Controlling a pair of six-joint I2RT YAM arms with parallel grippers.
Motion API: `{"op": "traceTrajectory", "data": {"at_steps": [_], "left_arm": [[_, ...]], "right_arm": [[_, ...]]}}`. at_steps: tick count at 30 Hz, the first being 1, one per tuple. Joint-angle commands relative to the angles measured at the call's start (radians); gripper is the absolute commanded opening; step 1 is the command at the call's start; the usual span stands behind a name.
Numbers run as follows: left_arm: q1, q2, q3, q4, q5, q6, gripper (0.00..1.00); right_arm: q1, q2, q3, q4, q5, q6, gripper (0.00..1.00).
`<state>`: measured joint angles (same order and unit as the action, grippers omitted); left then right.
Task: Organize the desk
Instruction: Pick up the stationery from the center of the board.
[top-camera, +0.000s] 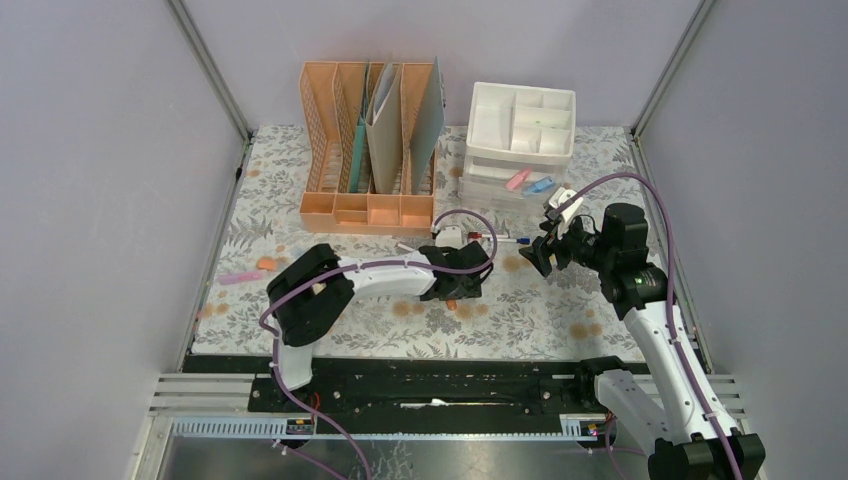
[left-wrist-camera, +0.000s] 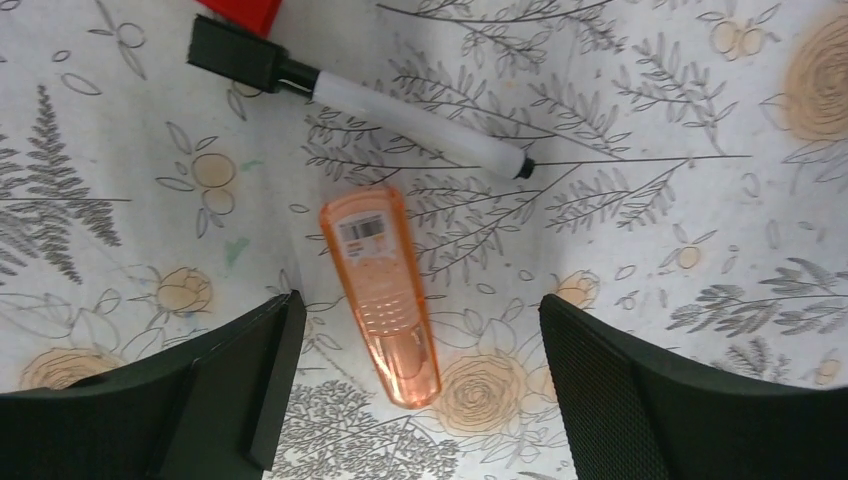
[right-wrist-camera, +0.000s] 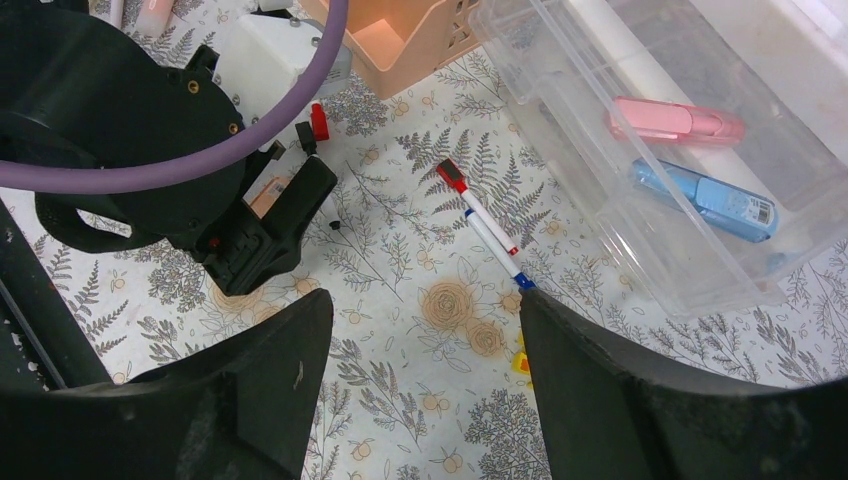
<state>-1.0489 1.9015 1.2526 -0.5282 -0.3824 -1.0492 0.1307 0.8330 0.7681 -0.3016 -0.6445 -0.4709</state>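
High rear camera overlooks the desk (top-camera: 540, 312); both wrist cameras face it closely.

Desk (top-camera: 560, 310), fern-print cloth. Peach file rack (top-camera: 368, 150) at upper centre, with a white drawer unit (top-camera: 520, 140) to its right. Centre: orange highlighter (left-wrist-camera: 380, 295) and black-capped marker (left-wrist-camera: 380, 110), near but apart. Left: pink stick (top-camera: 240, 277).

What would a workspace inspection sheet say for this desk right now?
Surface: desk, fern-print cloth, lying flat.
Job's things: orange pen and black-capped marker loose mid-desk; red-capped marker beside the clear drawer.
Clutter: pink stick near the left edge.
Grippers: left gripper open over the orange pen; right gripper open, empty.
Cables: purple cables loop along both arms.
Surroundings: file rack, white drawer unit at the back; grey walls.
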Motion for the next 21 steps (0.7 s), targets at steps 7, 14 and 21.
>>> {"op": "traceTrajectory", "data": {"at_steps": [7, 14, 21], "left_arm": [[-0.003, 0.061, 0.059, -0.094, -0.060, -0.018, 0.73], [-0.003, 0.089, 0.083, -0.148, -0.092, -0.014, 0.61], [-0.003, 0.130, 0.107, -0.170, -0.083, 0.008, 0.49]], "right_arm": [[-0.005, -0.006, 0.001, 0.035, 0.001, -0.005, 0.76], [-0.005, -0.004, 0.000, 0.033, 0.001, -0.004, 0.76], [-0.005, -0.005, 0.001, 0.034, -0.002, -0.003, 0.76]]}}
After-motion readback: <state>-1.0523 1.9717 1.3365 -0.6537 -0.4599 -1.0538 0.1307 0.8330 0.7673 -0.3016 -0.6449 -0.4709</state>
